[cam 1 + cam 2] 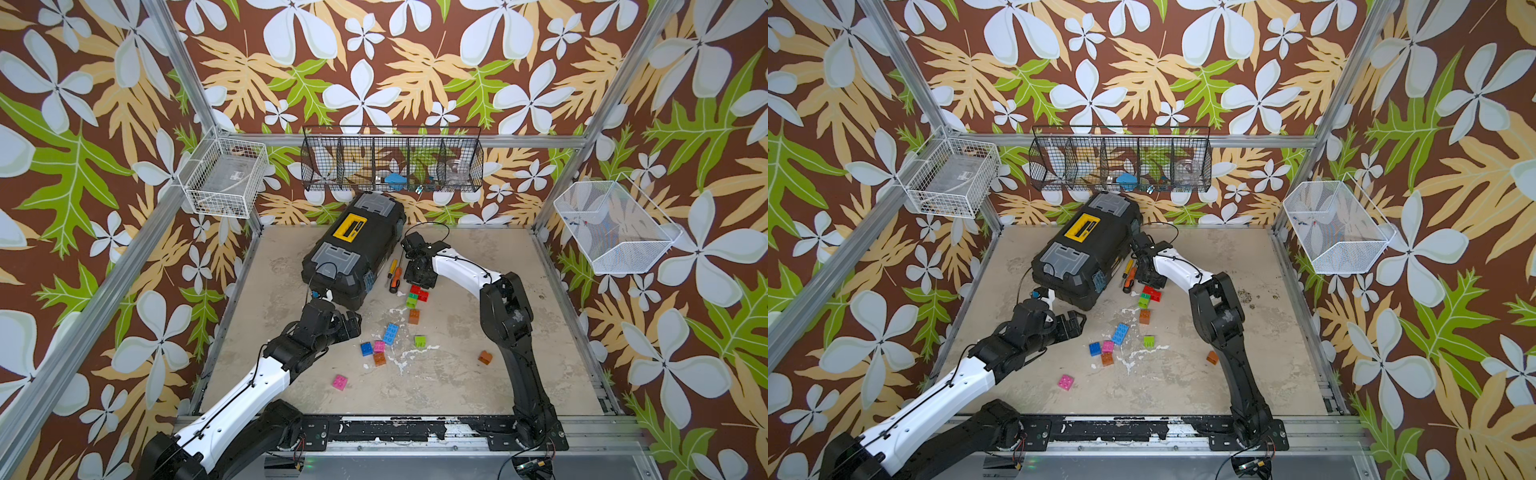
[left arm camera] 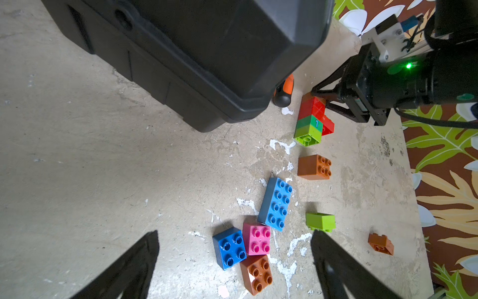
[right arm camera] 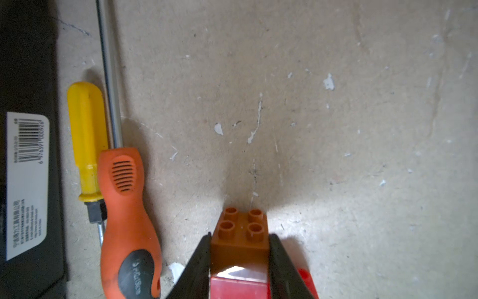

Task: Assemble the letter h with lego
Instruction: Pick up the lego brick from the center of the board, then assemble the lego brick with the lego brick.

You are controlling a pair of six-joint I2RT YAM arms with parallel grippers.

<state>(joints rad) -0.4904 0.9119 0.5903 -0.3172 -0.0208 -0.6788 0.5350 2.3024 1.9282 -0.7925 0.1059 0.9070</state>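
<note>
1. Lego (image 1: 379, 346) lies loose on the table (image 1: 478, 395) in front of the toolbox (image 1: 353, 245)
2. My right gripper (image 3: 239, 239) is low beside the toolbox, its fingers (image 3: 201, 259) pressed against both sides of an orange end brick (image 3: 240, 233) whose studs are in plain view of the wrist camera
3. That end brick caps a stack (image 2: 310, 121) running orange, red, green, then lime along the table, and a red piece (image 2: 328, 125) juts out at its side; I cannot tell whether the stack rests on the table or sits just off it
4. Two screwdrivers, an orange one (image 3: 126, 207) and a yellow one (image 3: 86, 134), lie side by side between the stack and the toolbox
5. My left gripper (image 2: 234, 233) hangs over the table near the toolbox's front corner, its fingers (image 2: 134, 264) spread wide with nothing held
6. Ahead of it I see a tight cluster: a blue brick (image 2: 229, 248), a pink brick (image 2: 256, 239) and a brown brick (image 2: 257, 274) touching one another, with a long blue brick (image 2: 276, 203) against the pink brick's corner
7. A lime brick (image 2: 320, 221) lies on its side just beside the long blue brick, and a second brown brick (image 2: 314, 167) sits between it and the stack
8. A tipped brown brick (image 2: 381, 243) lies well apart towards my right arm, and a lone pink brick (image 1: 340, 382) sits nearer the front edge
</note>
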